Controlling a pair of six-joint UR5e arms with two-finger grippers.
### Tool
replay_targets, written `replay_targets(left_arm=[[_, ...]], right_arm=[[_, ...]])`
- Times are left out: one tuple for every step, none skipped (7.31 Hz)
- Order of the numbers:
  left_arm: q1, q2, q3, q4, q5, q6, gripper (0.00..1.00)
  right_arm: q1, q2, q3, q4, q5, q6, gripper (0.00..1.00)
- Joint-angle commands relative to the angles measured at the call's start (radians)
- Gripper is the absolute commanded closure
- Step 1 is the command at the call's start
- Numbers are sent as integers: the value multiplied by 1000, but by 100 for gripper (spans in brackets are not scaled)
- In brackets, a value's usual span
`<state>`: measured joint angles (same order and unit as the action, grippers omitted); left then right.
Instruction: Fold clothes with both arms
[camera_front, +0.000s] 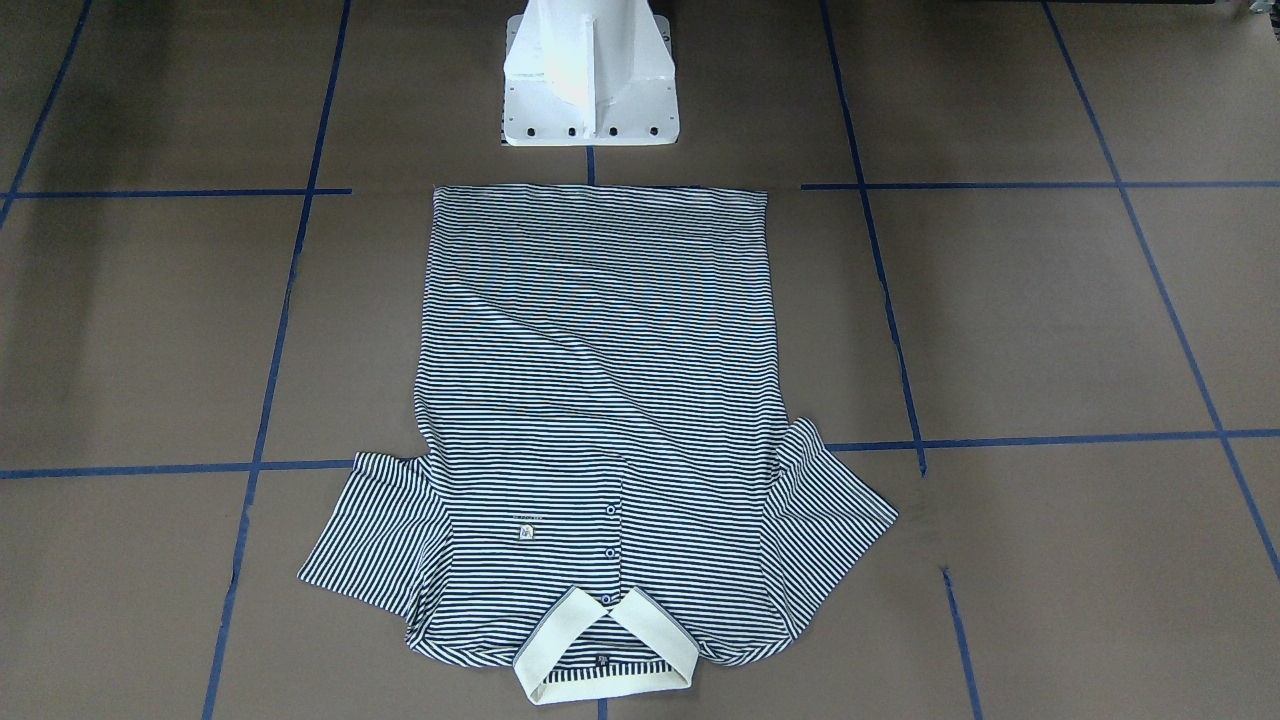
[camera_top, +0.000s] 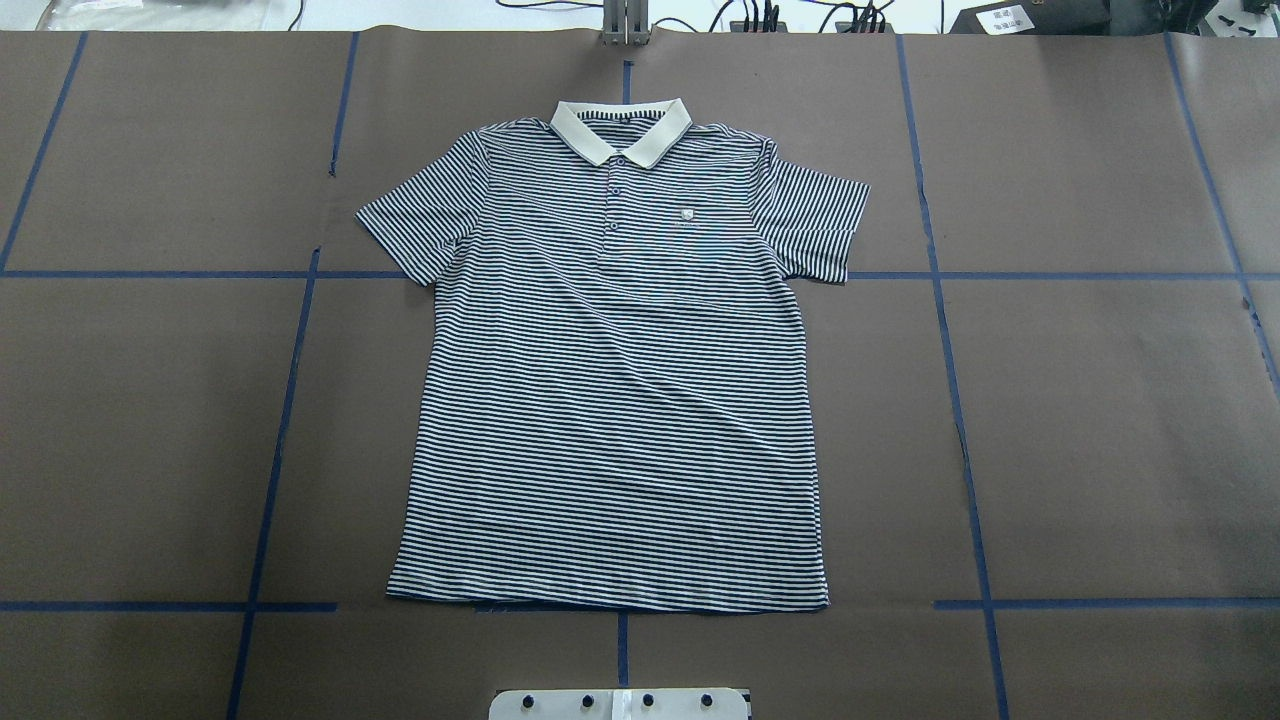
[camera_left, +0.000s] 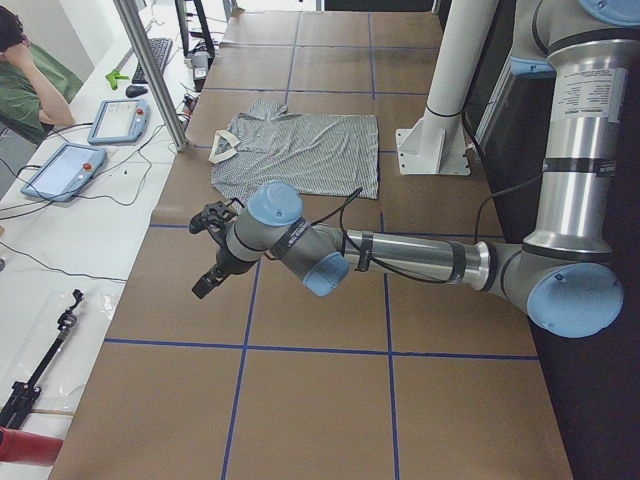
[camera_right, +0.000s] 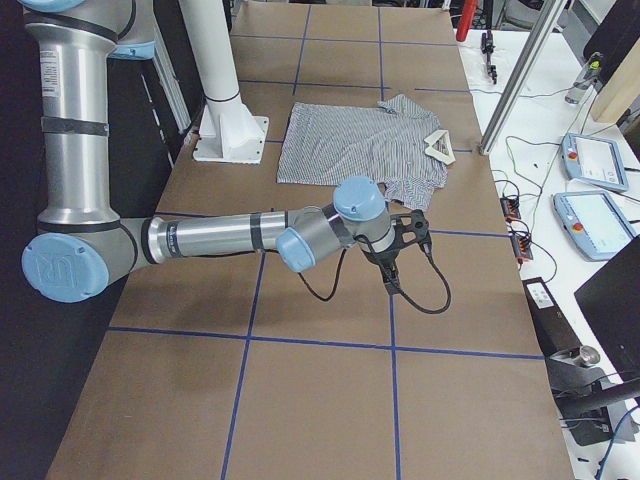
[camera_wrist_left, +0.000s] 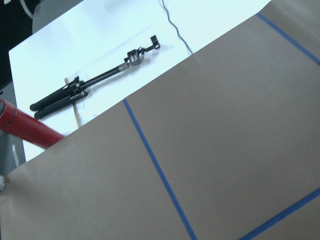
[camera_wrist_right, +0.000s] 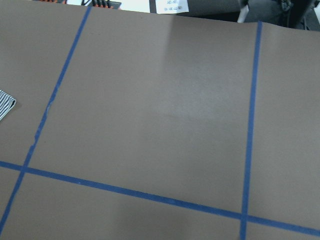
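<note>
The navy-and-white striped polo shirt (camera_top: 620, 400) lies flat and face up in the middle of the table, with its cream collar (camera_top: 620, 130) at the far side from the robot base and both sleeves spread. It also shows in the front view (camera_front: 600, 380) and in both side views (camera_left: 300, 150) (camera_right: 360, 145). A sleeve corner (camera_wrist_right: 6, 102) shows in the right wrist view. My left gripper (camera_left: 205, 283) hovers over bare table well to the shirt's left. My right gripper (camera_right: 392, 283) hovers over bare table well to the shirt's right. Both grippers are open.
The white pedestal base (camera_front: 590, 80) stands just behind the shirt's hem. Blue tape lines (camera_top: 280, 440) grid the brown table cover. Tablets (camera_left: 65, 170) (camera_right: 590, 160) and cables lie on the white bench past the far edge. A black tool (camera_wrist_left: 95, 82) and a red cylinder (camera_wrist_left: 25, 130) lie there too.
</note>
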<state>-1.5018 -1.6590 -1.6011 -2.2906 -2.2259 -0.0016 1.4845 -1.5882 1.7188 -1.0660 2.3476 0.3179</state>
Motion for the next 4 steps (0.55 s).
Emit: replay_targets(left_arm=[[117, -64, 33, -53, -23, -164, 0], [136, -73, 35, -66, -23, -173, 0], [137, -74, 33, -67, -23, -179, 0], [138, -74, 32, -67, -23, -179, 0]], right_arm=[[-152, 145, -54, 55, -13, 155, 0], [-232, 207, -88, 64, -87, 271, 0], [-332, 268, -108, 64, -207, 371, 0], [-424, 371, -172, 86, -311, 550, 1]])
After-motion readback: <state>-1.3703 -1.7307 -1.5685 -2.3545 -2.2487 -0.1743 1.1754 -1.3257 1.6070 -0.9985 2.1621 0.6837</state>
